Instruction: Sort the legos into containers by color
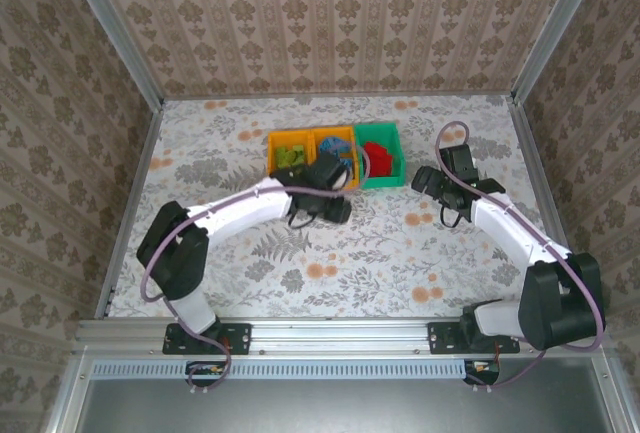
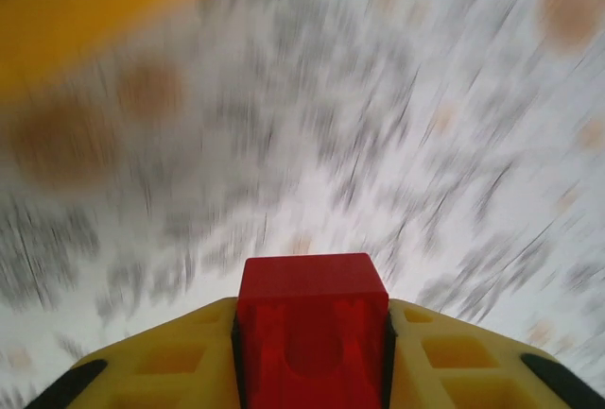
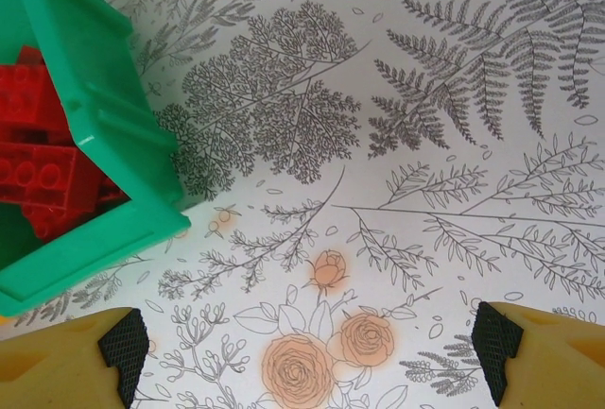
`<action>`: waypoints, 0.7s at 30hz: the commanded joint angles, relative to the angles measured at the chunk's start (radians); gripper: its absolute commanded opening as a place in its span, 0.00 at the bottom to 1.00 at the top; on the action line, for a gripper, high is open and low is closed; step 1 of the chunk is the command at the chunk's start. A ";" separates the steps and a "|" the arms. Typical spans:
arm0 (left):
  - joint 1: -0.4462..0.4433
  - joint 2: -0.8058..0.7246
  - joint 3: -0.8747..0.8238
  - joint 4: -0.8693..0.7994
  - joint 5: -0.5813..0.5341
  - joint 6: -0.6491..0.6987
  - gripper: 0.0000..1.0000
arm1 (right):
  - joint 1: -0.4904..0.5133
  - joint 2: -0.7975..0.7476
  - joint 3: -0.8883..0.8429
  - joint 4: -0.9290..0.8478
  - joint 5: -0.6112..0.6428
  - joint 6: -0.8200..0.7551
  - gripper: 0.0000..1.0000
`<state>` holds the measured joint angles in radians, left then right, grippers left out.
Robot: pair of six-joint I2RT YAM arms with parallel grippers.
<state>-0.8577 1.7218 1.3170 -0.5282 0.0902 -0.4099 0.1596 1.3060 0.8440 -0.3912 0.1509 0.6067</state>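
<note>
Yellow moulded fingers [image 2: 161,364] of the left end effector [image 2: 312,313] clamp a red brick [image 2: 309,281] between them. The brick is glossy and square-edged, and it fills the narrow gap from side to side. The surface beyond it is smeared by blur, with an orange streak in the upper left corner.

From the top camera, the left end effector sits at the front of the bin row, its black wrist overlapping the near edge of the middle bin.

Bins: three small open plastic boxes, touching in a row at the far middle of the desk [image 1: 400,253].
- Left orange bin [image 1: 290,134]: lime green bricks [image 1: 293,155].
- Middle orange bin [image 1: 335,132]: blue bricks [image 1: 347,161], partly hidden by the arm.
- Green bin [image 1: 380,128] on the right: red bricks [image 1: 380,161] in a loose heap.

The right wrist camera shows the green bin's smooth, lipped walls and the studs on the red bricks inside.

The right end effector [image 3: 310,341] is wide open and holds nothing. Its yellow fingers have ribbed black pads [image 3: 125,341]. It hangs over bare desk just right of the green bin, not touching it.

The desk covering is matte white, printed with grey ferns and peach roses. Damask wallpaper [image 1: 330,23] lines the walls. A ribbed aluminium rail [image 1: 340,333] carries both arm bases.
</note>
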 commanded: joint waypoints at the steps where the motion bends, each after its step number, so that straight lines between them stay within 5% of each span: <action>1: 0.056 0.083 0.173 0.080 0.143 0.075 0.38 | -0.006 -0.054 -0.052 -0.008 0.004 0.008 0.92; 9: 0.109 0.360 0.499 0.159 0.366 0.053 0.39 | -0.006 -0.211 -0.190 -0.008 -0.010 -0.006 0.92; 21: 0.158 0.542 0.629 0.338 0.440 -0.107 0.41 | -0.006 -0.353 -0.269 -0.030 -0.016 0.001 0.95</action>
<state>-0.7170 2.2456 1.9026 -0.2745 0.4889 -0.4538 0.1593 0.9787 0.5976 -0.3931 0.1459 0.6064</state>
